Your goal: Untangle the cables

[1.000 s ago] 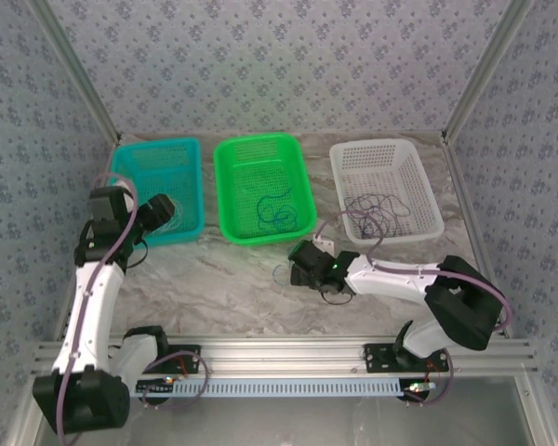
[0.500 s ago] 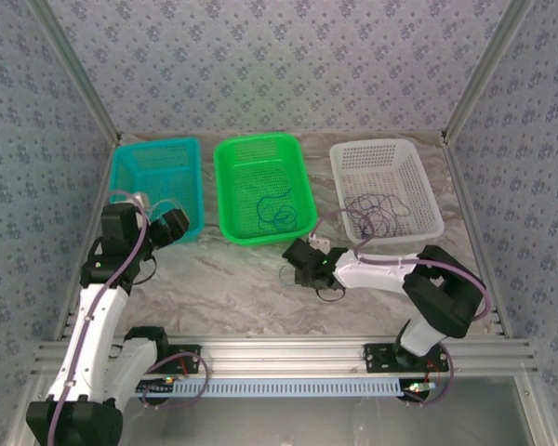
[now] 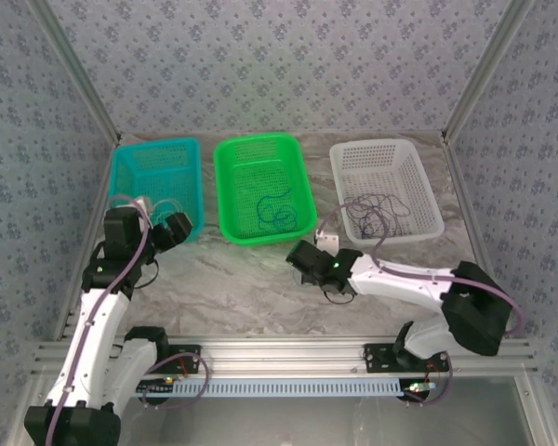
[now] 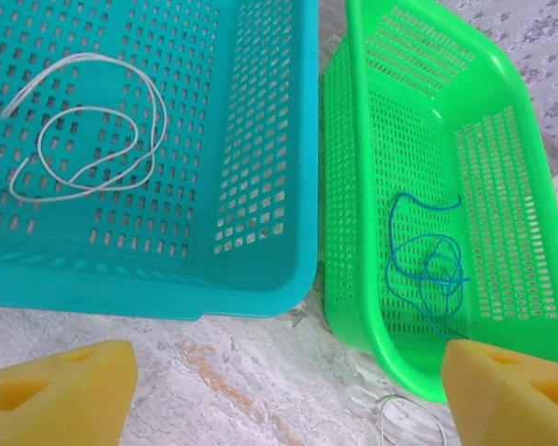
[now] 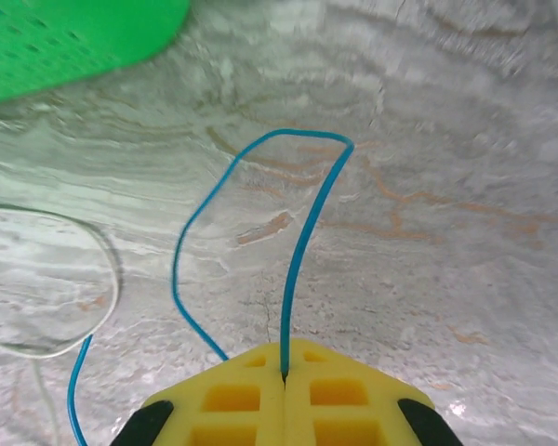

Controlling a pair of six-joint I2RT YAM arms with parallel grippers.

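Cable point(image 5: 305, 232) (blue) pinched in right fingers point(image 5: 232, 400), whitish loop point(image 5: 117, 279) perhaps touching; left fingers point(image 4: 56, 390) spread before baskets point(image 4: 260, 297).

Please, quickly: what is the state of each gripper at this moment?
Left gripper: open, holding nothing.
Right gripper: closed, pinching the blue cable.

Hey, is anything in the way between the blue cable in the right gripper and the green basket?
Nothing solid: bare table separates the right gripper, shut on the blue cable, from the green basket. A whitish cable loop seems to cross the blue one's trailing end and might drag along.
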